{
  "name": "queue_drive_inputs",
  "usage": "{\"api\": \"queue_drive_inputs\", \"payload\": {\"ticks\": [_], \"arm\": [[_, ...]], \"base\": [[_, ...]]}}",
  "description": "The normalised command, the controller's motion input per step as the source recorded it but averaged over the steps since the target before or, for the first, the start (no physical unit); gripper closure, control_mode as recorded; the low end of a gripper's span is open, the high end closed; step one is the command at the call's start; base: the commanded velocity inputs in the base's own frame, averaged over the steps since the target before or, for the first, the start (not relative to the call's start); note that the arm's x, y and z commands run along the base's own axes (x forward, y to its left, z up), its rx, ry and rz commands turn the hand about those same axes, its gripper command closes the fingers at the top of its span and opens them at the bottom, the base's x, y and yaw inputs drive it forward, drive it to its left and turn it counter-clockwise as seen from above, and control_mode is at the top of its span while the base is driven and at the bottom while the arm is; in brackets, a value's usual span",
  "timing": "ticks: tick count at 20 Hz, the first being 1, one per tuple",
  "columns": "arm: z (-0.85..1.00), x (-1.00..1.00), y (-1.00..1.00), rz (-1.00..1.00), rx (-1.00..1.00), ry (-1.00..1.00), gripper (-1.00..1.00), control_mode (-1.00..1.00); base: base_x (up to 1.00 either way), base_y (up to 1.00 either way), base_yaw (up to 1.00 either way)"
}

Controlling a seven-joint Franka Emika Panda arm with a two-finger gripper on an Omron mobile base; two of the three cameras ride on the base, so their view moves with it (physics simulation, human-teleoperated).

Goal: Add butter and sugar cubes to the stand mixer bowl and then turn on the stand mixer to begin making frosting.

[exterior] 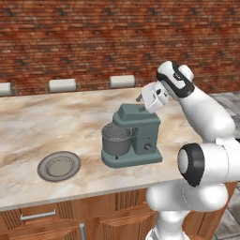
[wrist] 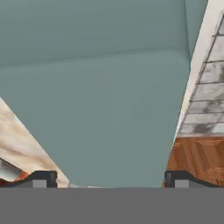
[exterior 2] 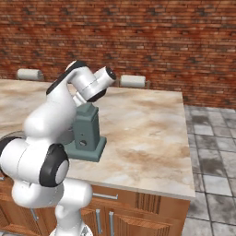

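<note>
Gripper (exterior: 143,99) hovers just behind the mixer (exterior: 136,136) head in the left base view; the bowl (exterior: 116,139) sits on the mixer's base under the whisk, contents unclear. A grey plate (exterior: 59,166) lies on the counter (exterior: 56,122), left of the mixer, apparently bare.

Right base view: the arm hides most of the mixer (exterior 2: 86,131).

Hand view: fingertips (wrist: 43,179) spread wide, holding nothing, with the mixer (wrist: 100,87) close ahead between them. No readable writing.

The teal-green stand mixer (exterior: 136,136) stands upright on the marble desk (exterior: 56,122) near its front edge, small knob on its boxy column; its head sits level above the dark grey stand mixer bowl (exterior: 116,139), which rests on the flat base; the bowl's contents cannot be told.
</note>
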Motion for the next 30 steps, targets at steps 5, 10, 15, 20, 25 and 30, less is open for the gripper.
{"api": "queue_drive_inputs", "payload": {"ticks": [5, 10, 15, 20, 25, 30], "arm": [[0.29, -0.71, 0.02, 0.00, 0.00, -0.17, -1.00, -1.00], [0.49, -0.96, -0.01, 0.00, 0.00, -0.29, -1.00, -1.00], [0.64, -0.91, -0.03, 0.00, 0.00, -0.35, -1.00, -1.00], [0.61, -0.49, 0.00, 0.00, -0.14, -0.24, -1.00, -1.00], [0.65, -0.41, 0.00, 0.00, -0.30, -0.07, -1.00, -1.00], [0.41, -0.59, -0.01, 0.05, -0.39, 0.00, -1.00, -1.00]], "base": [[0.00, 0.00, 0.00], [0.00, 0.00, 0.00], [0.00, 0.00, 0.00], [0.00, 0.00, 0.00], [0.00, 0.00, 0.00], [0.00, 0.00, 0.00]]}}
